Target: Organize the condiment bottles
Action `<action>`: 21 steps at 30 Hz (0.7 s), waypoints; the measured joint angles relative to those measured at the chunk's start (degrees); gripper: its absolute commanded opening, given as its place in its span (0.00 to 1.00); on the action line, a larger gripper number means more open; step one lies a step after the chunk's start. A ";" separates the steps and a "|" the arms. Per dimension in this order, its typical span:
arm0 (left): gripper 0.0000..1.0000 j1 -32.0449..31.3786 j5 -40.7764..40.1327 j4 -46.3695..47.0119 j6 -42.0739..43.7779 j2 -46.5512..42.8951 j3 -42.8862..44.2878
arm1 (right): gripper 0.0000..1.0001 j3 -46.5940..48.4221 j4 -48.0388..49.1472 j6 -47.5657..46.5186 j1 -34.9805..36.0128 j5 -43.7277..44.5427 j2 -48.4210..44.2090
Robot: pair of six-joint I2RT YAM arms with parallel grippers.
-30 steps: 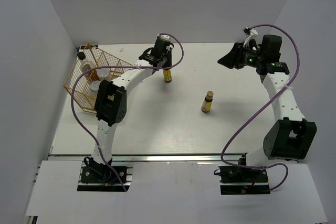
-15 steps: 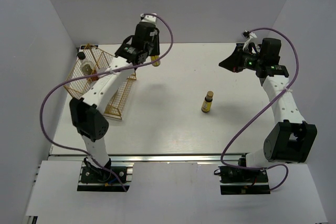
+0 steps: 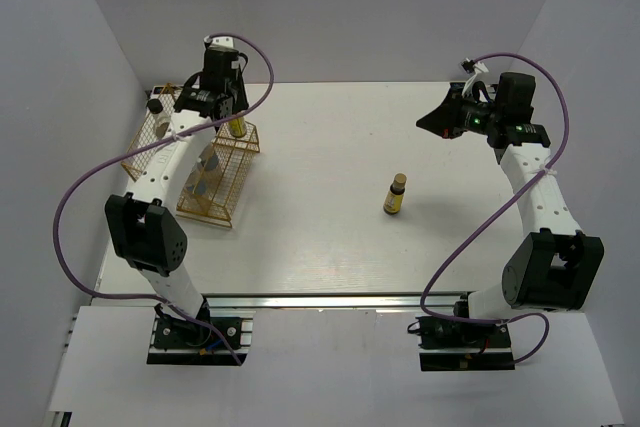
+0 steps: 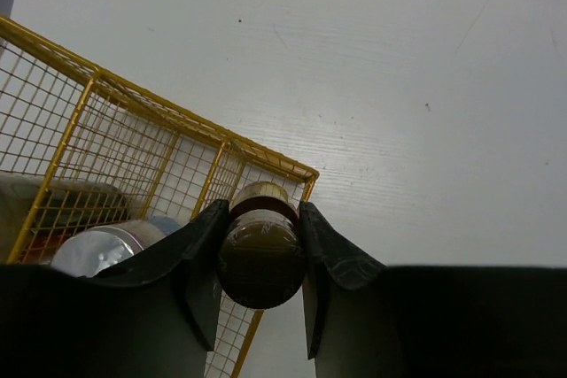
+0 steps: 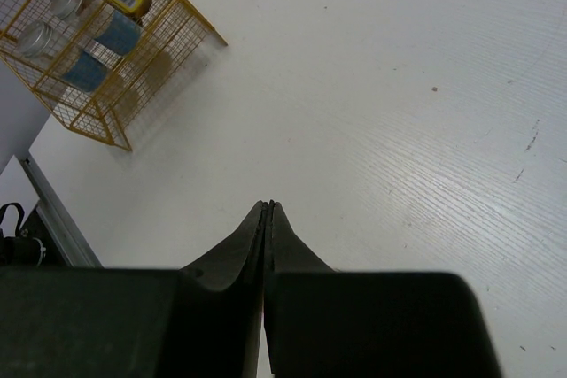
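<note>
My left gripper (image 4: 261, 210) is shut on a dark amber bottle (image 4: 261, 258) with a yellow label and holds it in the air above the right end of the gold wire basket (image 3: 212, 209). In the top view the held bottle (image 3: 237, 127) hangs at that basket end. Another amber bottle (image 3: 396, 195) stands alone on the white table, right of centre. Two white bottles with blue labels (image 5: 115, 33) (image 5: 84, 68) lie inside the basket. A black cap (image 3: 155, 105) shows at the basket's far left corner. My right gripper (image 5: 267, 205) is shut on nothing, raised at the back right.
The basket (image 5: 168, 68) lies along the table's left side, close to the left wall (image 3: 60, 97). The table's near edge carries a metal rail (image 3: 330, 299). Purple cables (image 3: 470, 237) loop off both arms.
The left arm swung left, carrying the amber bottle from the back middle of the table to over the basket. The right gripper's fingers closed; that arm barely moved.
</note>
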 measured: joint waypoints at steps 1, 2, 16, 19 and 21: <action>0.00 -0.13 0.02 0.09 0.04 0.00 -0.74 | 0.00 0.00 -0.02 -0.07 0.00 0.02 0.00; 0.00 -0.24 0.04 0.17 0.22 0.02 -1.40 | 0.00 0.00 -0.11 -0.20 0.00 0.02 0.00; 0.00 0.00 -0.50 4.17 0.70 0.04 -12.15 | 0.00 0.00 -0.42 -0.72 0.00 0.04 0.00; 0.00 0.20 -0.50 5.16 0.61 0.04 -13.44 | 0.00 0.00 -0.46 -0.74 0.00 0.07 0.00; 0.04 0.26 -0.50 5.60 0.42 0.04 -14.03 | 0.00 0.00 -0.55 -0.81 0.00 0.04 0.00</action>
